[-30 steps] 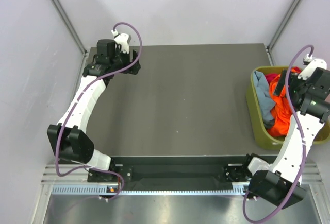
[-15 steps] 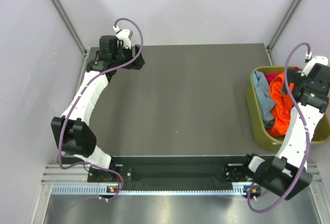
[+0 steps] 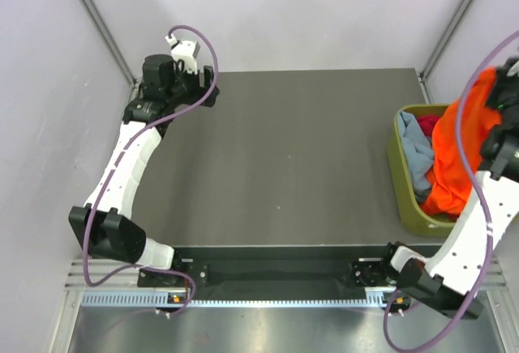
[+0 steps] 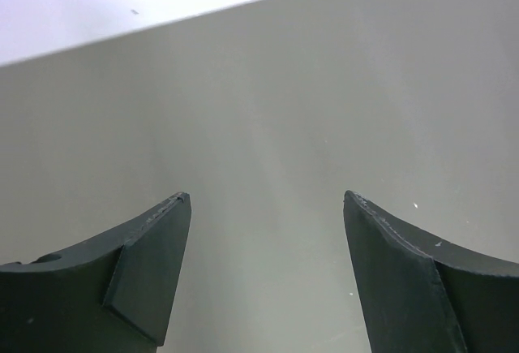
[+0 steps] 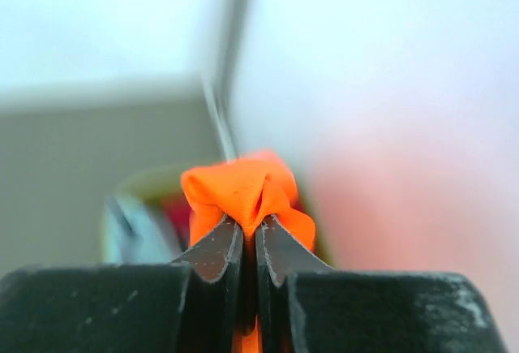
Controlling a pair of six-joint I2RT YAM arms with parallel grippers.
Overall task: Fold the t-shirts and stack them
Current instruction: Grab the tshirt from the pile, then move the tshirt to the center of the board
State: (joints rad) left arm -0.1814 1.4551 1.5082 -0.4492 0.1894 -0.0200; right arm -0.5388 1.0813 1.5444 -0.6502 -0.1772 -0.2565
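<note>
My right gripper (image 5: pixel 249 221) is shut on a fold of the bright orange t-shirt (image 5: pixel 239 187). In the top view that orange t-shirt (image 3: pixel 456 154) hangs stretched upward out of the olive-green bin (image 3: pixel 403 195) at the table's right edge, with its lower end still inside. A grey-blue t-shirt (image 3: pixel 417 154) lies in the bin's left half, and a bit of magenta-red t-shirt (image 3: pixel 427 122) shows behind it. My left gripper (image 4: pixel 266 199) is open over bare table, far away at the back left corner (image 3: pixel 203 85).
The dark table top (image 3: pixel 284 158) spreads between the two arms. Light walls with metal posts (image 3: pixel 97 20) close in the back and both sides. The bin sits tight against the right wall.
My right gripper has shut on the orange t-shirt and lifted it up out of the bin. The left arm has shifted slightly at the back left corner.
</note>
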